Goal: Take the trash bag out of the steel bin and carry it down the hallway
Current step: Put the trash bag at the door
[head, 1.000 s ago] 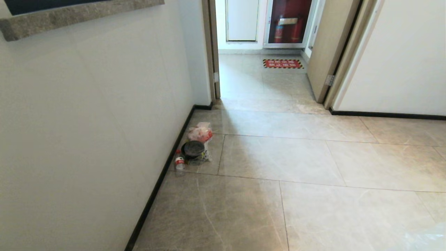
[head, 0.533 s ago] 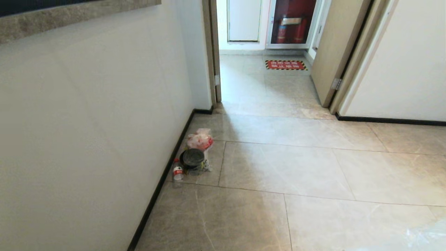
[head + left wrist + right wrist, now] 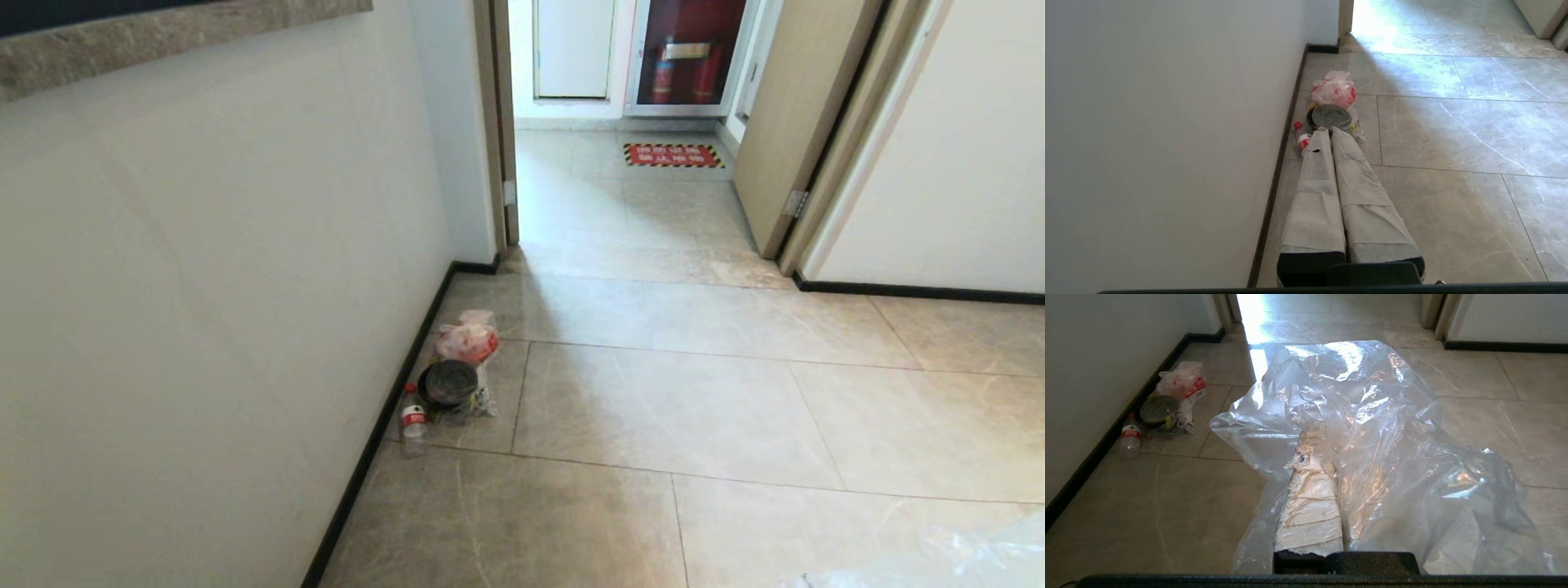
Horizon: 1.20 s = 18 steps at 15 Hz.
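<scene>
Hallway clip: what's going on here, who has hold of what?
The robot is in the hallway with the trash bag clamped in its right pincer; a corner of the bag shows at the head view's lower right. The left pincer is shut and empty. By the left wall lies a small litter pile: a bottle, a dark round lid and a pink-red bag. No bin is in view. An open doorway lies ahead.

Pink-red bag [image 3: 467, 341], round tin [image 3: 448, 383], bottle [image 3: 413, 422] by wall.
</scene>
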Motion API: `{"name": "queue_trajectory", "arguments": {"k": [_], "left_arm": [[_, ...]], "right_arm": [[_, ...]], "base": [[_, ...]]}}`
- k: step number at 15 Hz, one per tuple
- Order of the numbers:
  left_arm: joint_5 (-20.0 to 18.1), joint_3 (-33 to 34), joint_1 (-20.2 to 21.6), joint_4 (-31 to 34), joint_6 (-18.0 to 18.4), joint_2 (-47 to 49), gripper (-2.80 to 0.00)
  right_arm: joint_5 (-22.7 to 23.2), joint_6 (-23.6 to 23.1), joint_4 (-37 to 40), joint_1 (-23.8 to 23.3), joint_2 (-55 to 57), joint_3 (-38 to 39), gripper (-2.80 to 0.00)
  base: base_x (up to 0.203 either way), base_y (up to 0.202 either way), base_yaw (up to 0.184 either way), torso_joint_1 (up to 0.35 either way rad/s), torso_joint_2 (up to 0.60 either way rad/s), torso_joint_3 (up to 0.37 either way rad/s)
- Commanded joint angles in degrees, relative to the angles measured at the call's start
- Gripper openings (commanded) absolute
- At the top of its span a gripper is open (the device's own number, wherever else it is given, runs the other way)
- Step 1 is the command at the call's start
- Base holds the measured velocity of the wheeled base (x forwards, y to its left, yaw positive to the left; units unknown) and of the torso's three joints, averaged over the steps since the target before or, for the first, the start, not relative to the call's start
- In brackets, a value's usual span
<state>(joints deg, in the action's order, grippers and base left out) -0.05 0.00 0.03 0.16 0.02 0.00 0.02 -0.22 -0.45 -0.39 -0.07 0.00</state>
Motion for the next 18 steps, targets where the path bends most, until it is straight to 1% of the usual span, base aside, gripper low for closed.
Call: {"name": "queue_trajectory", "arguments": {"k": [1,18], "left_arm": [[0.0,0.0,0.0,0.0,0.0,0.0,-2.8],[0.2,-0.1,0.0,0.5,0.3,0.0,-2.8]], "right_arm": [[0.1,0.0,0.0,-0.1,0.0,0.1,-2.8],[0.1,0.0,-0.1,-0.1,0.0,0.1,-2.8]], "base": [[0.0,0.0,0.0,0.0,0.0,0.0],[0.0,0.0,0.0,0.0,0.0,0.0]]}}
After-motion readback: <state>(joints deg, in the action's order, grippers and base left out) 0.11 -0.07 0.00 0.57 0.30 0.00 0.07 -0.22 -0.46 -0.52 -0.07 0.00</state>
